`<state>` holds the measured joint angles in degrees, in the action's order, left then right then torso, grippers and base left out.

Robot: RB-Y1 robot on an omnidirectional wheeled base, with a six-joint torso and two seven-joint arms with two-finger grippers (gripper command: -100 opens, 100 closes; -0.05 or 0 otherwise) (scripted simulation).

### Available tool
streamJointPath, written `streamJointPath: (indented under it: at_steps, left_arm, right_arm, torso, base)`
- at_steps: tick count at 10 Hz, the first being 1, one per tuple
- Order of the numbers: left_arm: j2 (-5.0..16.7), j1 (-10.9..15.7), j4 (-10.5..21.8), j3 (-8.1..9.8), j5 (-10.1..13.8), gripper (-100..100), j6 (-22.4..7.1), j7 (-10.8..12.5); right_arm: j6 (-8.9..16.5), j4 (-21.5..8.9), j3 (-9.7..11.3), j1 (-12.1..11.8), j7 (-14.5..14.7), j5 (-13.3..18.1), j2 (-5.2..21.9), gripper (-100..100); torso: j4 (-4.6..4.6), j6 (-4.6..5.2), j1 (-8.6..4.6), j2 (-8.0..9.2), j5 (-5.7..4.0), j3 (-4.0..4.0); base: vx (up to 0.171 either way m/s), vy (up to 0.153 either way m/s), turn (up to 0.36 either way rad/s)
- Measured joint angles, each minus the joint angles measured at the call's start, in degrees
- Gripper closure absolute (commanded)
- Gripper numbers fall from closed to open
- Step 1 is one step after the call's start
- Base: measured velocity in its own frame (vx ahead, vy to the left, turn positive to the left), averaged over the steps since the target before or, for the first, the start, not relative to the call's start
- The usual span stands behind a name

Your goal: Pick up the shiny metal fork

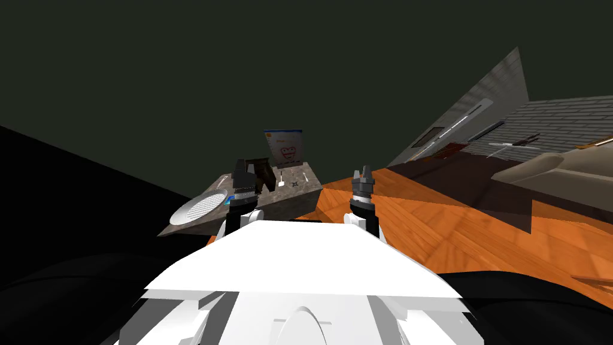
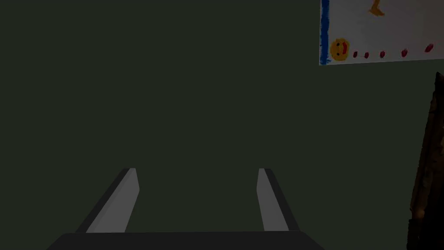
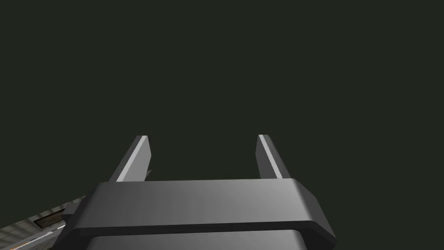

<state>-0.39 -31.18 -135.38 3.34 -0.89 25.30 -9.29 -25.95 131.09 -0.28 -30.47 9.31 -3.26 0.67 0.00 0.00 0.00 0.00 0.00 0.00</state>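
On the grey speckled stone table point(image 1: 281, 203), in the head view, two thin pale pieces of cutlery point(image 1: 281, 178) lie toward the far edge. I cannot tell which one is the fork. A round white mesh dish point(image 1: 197, 208) sits at the table's near left corner, and a dark brown lumpy thing point(image 1: 261, 173) stands mid-table. The left gripper point(image 1: 242, 166) hangs over the table beside that brown thing. The right gripper point(image 1: 363, 172) is off the table's right side.

In the left wrist view, the left gripper point(image 2: 197, 173) is spread wide and holds nothing. A white paper drawing with a yellow face point(image 2: 381, 30) hangs behind the table.

In the right wrist view, the right gripper point(image 3: 202, 143) is spread apart too, with nothing in it.
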Motion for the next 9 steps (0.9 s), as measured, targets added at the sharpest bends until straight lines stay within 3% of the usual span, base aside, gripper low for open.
streamJointPath:
  at_steps: [7,9]
  left_arm:
    - [0.0,0.0,0.0,0.0,0.0,0,0.0,0.0]
    - [0.0,0.0,0.0,0.0,0.0,0,0.0,0.0]
  right_arm:
    - [4.2,-3.4,-4.0,-3.7,-2.5,-1.1,8.7,-100]
    - [6.6,-4.3,-6.0,-7.2,-4.1,-1.9,12.3,-100]
  torso:
    - [0.03,-0.02,-0.17,0.11,-0.04,0.06]
    - [0.04,-0.02,-0.21,0.18,-0.04,0.1]
  base:
    - [-0.041,-0.041,0.217]
    - [-0.043,-0.038,0.258]
